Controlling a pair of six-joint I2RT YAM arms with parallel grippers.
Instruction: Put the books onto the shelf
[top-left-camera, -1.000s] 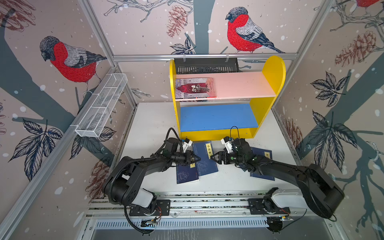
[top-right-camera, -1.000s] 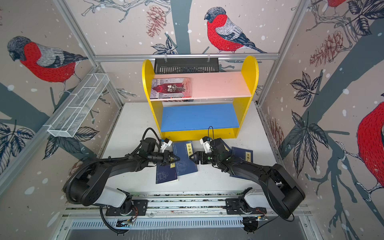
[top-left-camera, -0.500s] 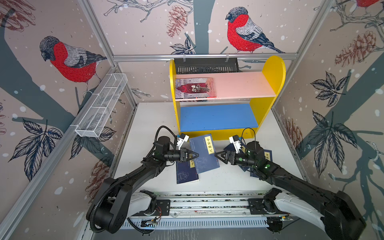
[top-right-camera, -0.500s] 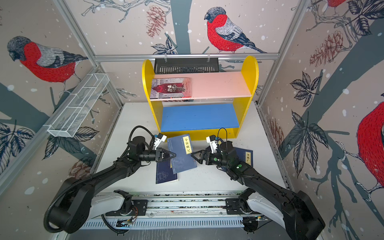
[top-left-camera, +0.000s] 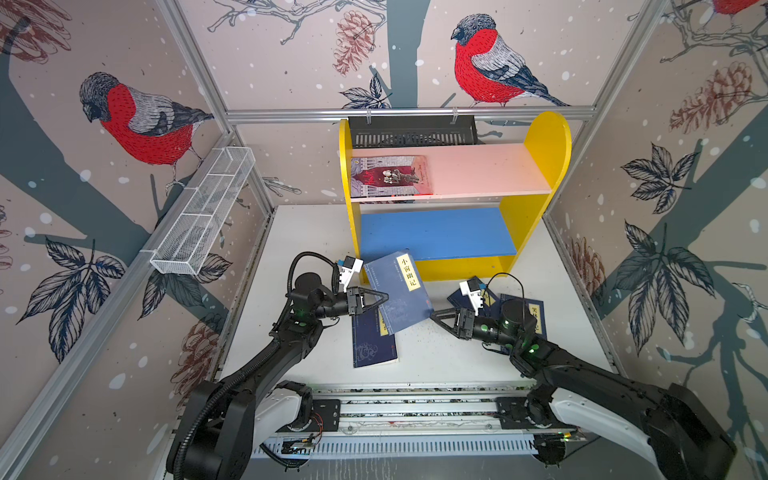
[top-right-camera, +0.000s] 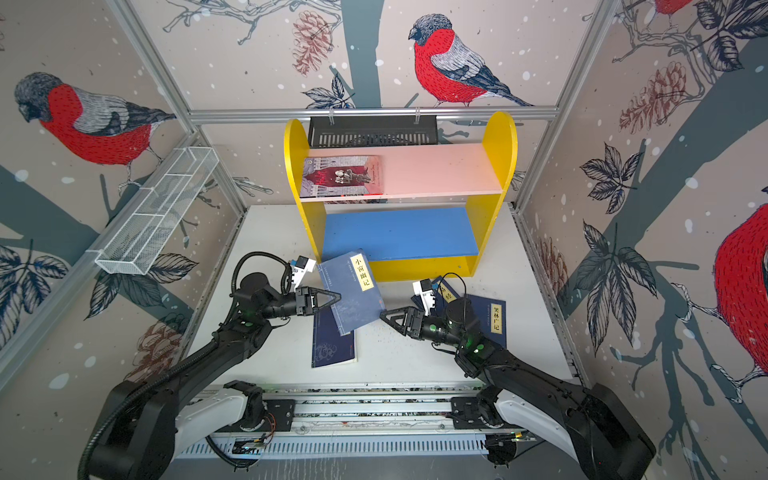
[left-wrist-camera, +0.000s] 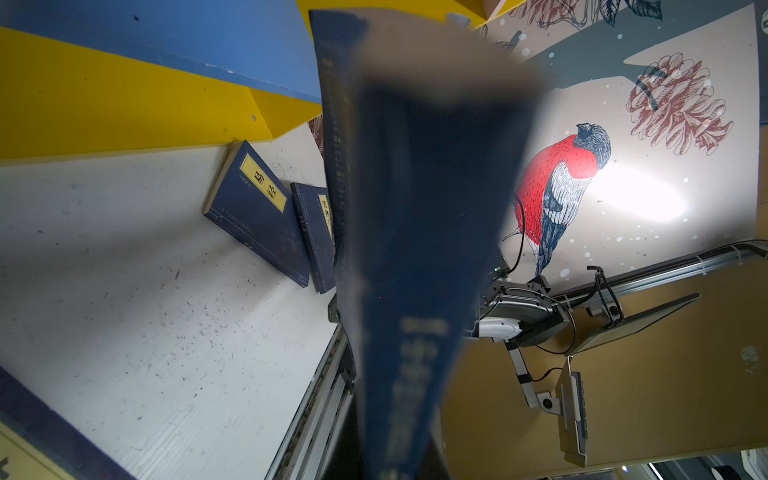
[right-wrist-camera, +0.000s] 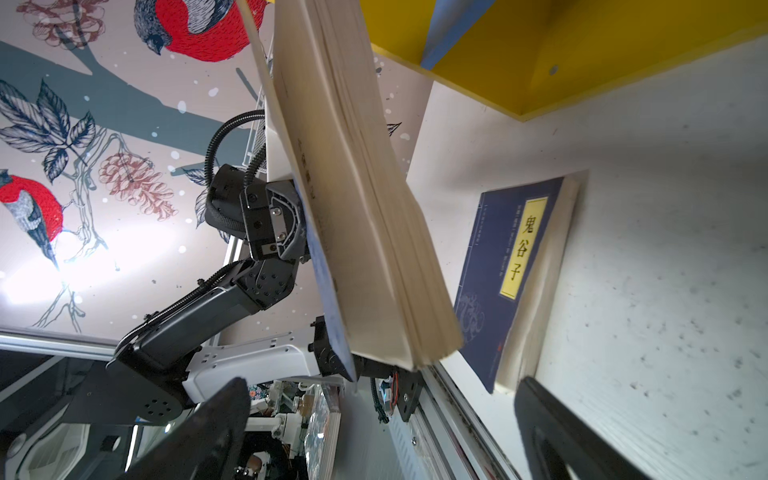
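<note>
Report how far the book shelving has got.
Done: the red-and-grey illustrated paperback lies on the pink upper board of the yellow shelf. In hand: the left gripper clamps one navy paperback, lifted and tilted before the blue lower board; the right gripper is open. Left: three navy paperbacks on the white table.

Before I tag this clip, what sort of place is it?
Probably a lab test cell: bird-print wall panels in aluminium framing, robot arms on a base rail, a monitor outside.
</note>
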